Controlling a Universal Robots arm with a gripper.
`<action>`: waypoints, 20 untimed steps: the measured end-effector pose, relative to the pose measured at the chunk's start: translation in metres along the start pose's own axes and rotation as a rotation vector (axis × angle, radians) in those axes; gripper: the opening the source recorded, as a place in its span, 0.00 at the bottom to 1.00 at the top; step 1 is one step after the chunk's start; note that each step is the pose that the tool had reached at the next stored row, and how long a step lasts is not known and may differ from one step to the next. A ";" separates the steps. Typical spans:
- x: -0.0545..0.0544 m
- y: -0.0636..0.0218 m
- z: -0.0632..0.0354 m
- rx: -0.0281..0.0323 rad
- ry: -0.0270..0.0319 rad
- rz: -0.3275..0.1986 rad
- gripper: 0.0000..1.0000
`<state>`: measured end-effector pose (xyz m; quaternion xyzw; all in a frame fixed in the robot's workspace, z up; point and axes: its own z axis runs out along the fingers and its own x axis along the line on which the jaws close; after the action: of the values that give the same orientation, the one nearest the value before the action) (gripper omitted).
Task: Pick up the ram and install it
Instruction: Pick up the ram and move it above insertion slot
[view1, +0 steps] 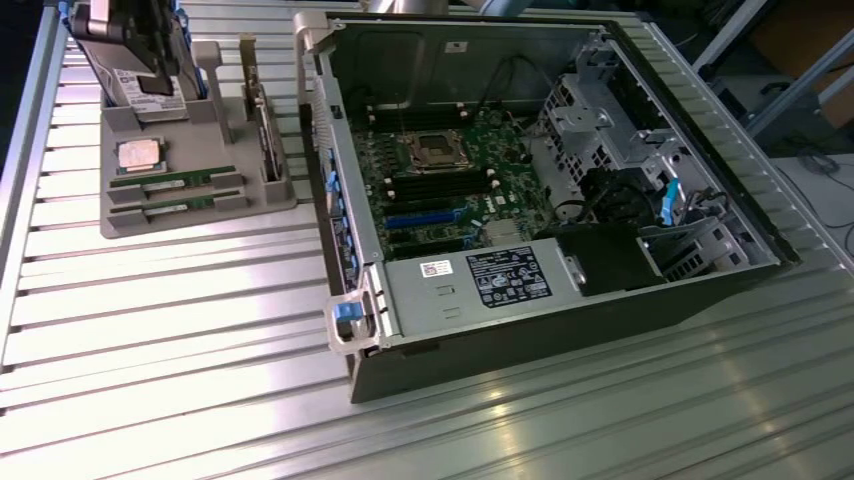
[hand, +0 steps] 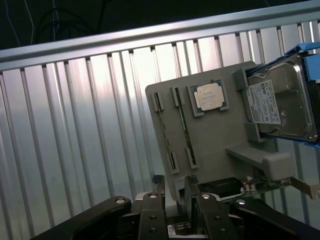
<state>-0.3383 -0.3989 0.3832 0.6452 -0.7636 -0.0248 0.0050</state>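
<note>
**A:** Two fingers (hand: 158, 192) on the gripper (hand: 173, 184). Are they gripping anything?

**B:** No, they stand apart with nothing between them.

**A:** Where's the ram (hand: 184, 127)?

**B:** Ahead of the fingertips, on edge in the grey holder (hand: 215, 140), beside the silver chip (hand: 210, 96). Its twin (view1: 174, 207) lies alongside, next to the holder's edge.

**A:** Which way does it point?

**B:** Its long axis runs away from the gripper, parallel to that edge and roughly square to the line between the fingers. Beyond stands the hard drive (hand: 280, 100).
</note>
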 end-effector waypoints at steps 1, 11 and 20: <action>0.000 0.0000 0.0003 0.0000 0.0000 0.000 0.30; 0.000 -0.0002 0.0047 0.0000 0.0000 0.000 0.30; 0.000 -0.0004 0.0090 0.0000 0.0000 0.000 0.30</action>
<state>-0.3383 -0.3990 0.3741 0.6452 -0.7636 -0.0248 0.0050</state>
